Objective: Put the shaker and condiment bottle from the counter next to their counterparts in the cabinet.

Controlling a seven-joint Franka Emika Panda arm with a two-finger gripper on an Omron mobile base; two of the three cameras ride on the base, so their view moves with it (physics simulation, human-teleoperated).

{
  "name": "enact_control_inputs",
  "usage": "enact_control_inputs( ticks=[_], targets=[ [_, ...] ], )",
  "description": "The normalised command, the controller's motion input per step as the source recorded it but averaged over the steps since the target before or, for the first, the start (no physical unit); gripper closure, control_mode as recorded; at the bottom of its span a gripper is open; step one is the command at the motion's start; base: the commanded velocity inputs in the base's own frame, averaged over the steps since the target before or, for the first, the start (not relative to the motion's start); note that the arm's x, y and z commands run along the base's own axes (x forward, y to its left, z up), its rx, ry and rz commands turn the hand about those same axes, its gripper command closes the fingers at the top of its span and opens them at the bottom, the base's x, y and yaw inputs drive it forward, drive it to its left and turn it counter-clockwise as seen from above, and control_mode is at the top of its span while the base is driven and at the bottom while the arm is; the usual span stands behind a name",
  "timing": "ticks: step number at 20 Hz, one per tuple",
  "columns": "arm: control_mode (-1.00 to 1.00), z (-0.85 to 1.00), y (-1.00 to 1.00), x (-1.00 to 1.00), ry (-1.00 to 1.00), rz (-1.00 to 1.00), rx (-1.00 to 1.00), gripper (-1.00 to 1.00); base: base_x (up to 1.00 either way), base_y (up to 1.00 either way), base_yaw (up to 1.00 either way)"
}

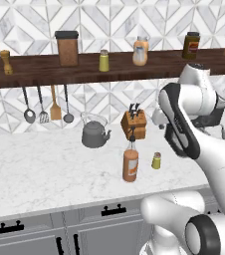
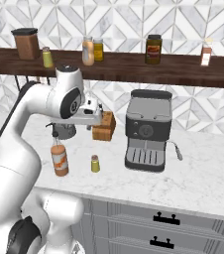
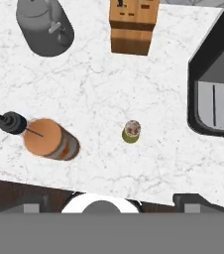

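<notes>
Yellow-green shaker [image 3: 131,131] standing on counter [image 1: 45,169] beside bottle [image 1: 130,165], both awaiting shelf [image 1: 35,69]. Gripper [image 3: 104,206] hovering overhead, looking down, lining up pick; finger spread impossible to tell.

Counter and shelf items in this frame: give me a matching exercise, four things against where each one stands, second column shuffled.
Things:
1. shaker
2. condiment bottle
3. kettle
4. knife block

Places:
A. behind the condiment bottle, toward the wall
B. on the counter beside the condiment bottle, toward the coffee machine
C. under the hanging utensils, beside the knife block
D. between the kettle and the shaker, nearer the counter edge

Pairs: 1-B, 2-D, 3-C, 4-A
</notes>
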Motion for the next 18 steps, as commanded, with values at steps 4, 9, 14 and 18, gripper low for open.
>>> enact_control_inputs(
  ticks=[4,9,14,18],
  targets=[
    [-1.00,-0.73,-0.29,-0.04,-0.11,0.23,0.14,-1.00,0.00,0.00,0.00],
    [-1.00,-0.35,-0.08,0.04,-0.14,0.26,0.06,-1.00,0.00,0.00,0.00],
    [-1.00,-0.09,-0.12,0.05,0.03,0.16,0.00,-1.00,0.00,0.00,0.00],
    [-1.00,-0.19,-0.01,-0.07,0.00,0.08,0.06,-1.00,0.00,0.00,0.00]
  ],
)
